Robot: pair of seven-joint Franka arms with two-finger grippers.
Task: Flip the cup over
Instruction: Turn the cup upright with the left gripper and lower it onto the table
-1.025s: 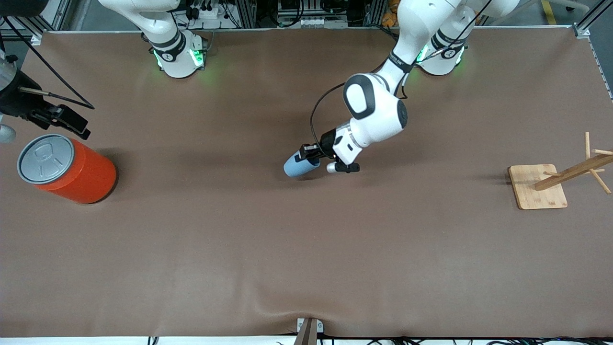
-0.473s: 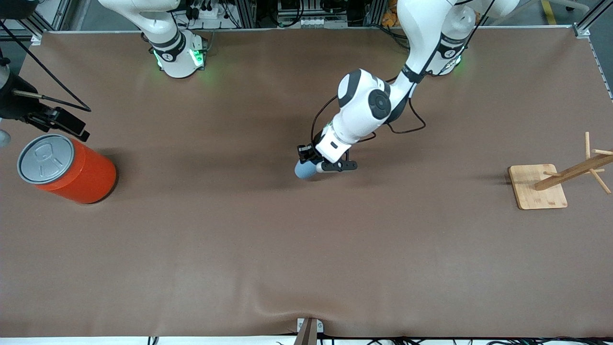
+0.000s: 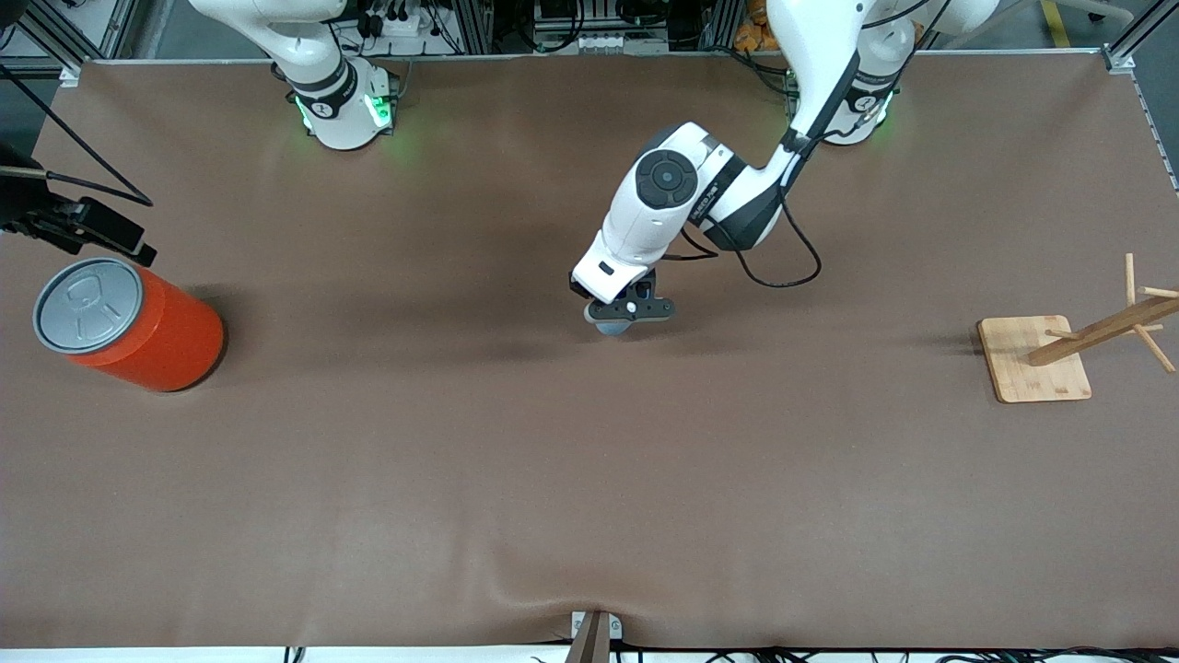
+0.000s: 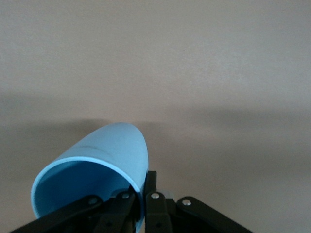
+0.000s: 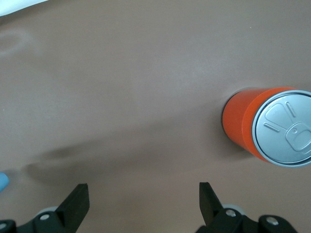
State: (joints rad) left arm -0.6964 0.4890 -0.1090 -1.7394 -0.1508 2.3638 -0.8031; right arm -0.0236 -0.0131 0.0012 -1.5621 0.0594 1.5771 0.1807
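The light-blue cup [image 4: 99,162] is pinched at its rim by my left gripper [image 4: 144,194], one finger inside the mouth and one outside. The cup's open mouth faces the wrist camera and its closed end points at the table. In the front view my left gripper [image 3: 615,316] points down over the middle of the table, and only a sliver of the cup [image 3: 609,329] shows under it. My right gripper [image 5: 143,191] is open and empty, up over the table edge at the right arm's end [image 3: 97,232], above the orange can.
A large orange can [image 3: 129,322] with a grey pull-tab lid stands at the right arm's end and also shows in the right wrist view [image 5: 265,126]. A wooden peg rack on a square base [image 3: 1036,357] stands at the left arm's end.
My left wrist has swung from sideways to pointing down, turning the held cup from lying sideways to closed end down under the gripper. My right gripper has barely moved.
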